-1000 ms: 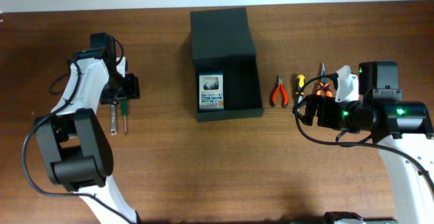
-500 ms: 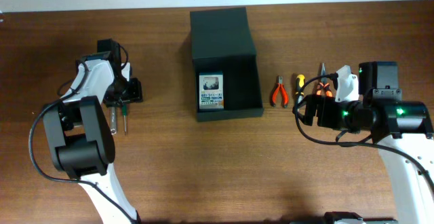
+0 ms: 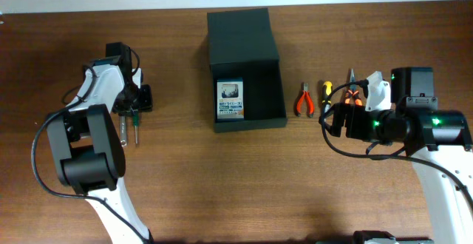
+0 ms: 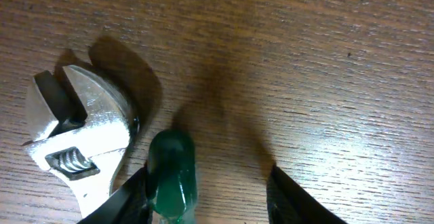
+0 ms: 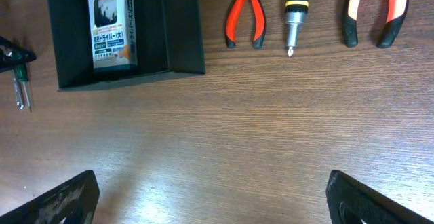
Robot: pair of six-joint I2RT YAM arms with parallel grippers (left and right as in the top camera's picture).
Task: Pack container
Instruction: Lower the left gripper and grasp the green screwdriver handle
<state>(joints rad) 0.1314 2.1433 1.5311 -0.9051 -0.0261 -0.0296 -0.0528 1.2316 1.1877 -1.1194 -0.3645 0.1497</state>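
Risk: left gripper, spread astride green screwdriver handle, may snag wrench at its 9 o'clock; right gripper spread, empty.

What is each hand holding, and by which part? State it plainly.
Nothing is gripped. The left hand is open around the green screwdriver handle, not closed on it; the right hand is open and empty.
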